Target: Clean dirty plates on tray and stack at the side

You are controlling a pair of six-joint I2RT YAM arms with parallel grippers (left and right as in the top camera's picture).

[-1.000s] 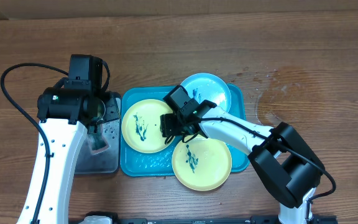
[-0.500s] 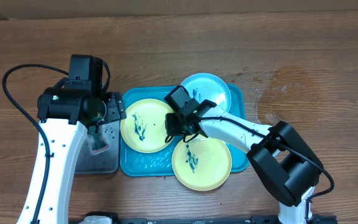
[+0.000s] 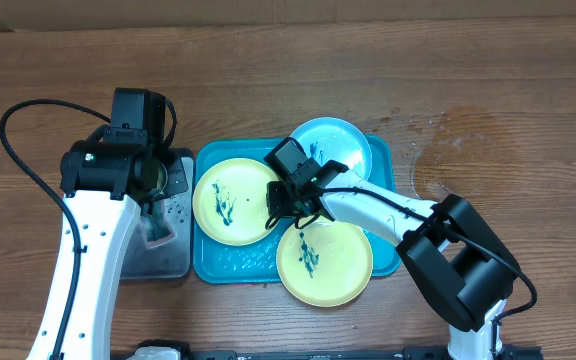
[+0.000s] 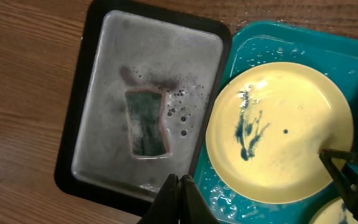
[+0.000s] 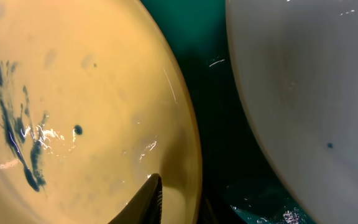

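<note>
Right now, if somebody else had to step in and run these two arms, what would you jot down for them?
Left gripper: shut, empty, over the edge of the grey tray that holds the sponge.
Right gripper: appears closed on the rim of the left yellow-green plate.
All three plates are on the turquoise tray: that one, the front yellow-green plate and the light blue plate.
Done: nothing. Both yellow-green plates show green smears, and none is stacked at the side.
Left: fetch the sponge, wipe each plate, stack them.
</note>
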